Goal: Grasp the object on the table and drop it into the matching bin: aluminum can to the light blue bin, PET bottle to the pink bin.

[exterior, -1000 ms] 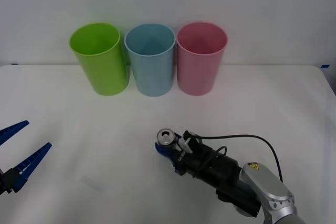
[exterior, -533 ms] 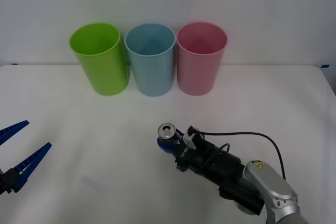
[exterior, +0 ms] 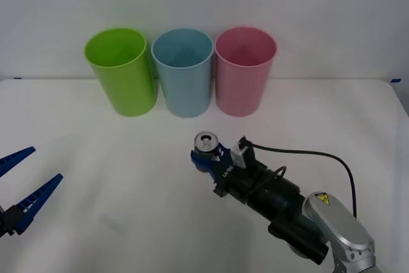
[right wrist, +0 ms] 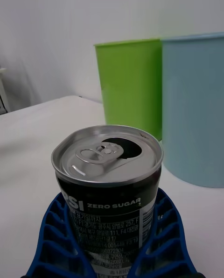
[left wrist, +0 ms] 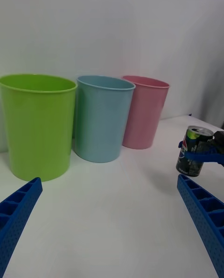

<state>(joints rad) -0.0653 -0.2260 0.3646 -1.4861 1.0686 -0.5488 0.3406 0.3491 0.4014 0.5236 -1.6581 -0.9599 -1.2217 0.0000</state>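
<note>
The aluminum can (exterior: 206, 143) (right wrist: 109, 175), short with a black label and a shiny opened top, stands upright between the blue ribbed fingers of my right gripper (exterior: 203, 156) (right wrist: 110, 212), which is shut on it. It hangs well above the white table (exterior: 96, 145), in front of the gap between the light blue bin (exterior: 185, 81) (right wrist: 196, 110) and the pink bin (exterior: 245, 81). The left wrist view shows the can (left wrist: 193, 156) off to the side. My left gripper (exterior: 45, 164) (left wrist: 108, 181) waits open at the table's left edge.
A lime green bin (exterior: 124, 81) (right wrist: 130, 81) stands left of the light blue one, the three in a row against the white back wall. A black cable loops over my right arm (exterior: 294, 215).
My right gripper has carried the can a little forward and upward, toward the bins. The left arm has stayed still.
</note>
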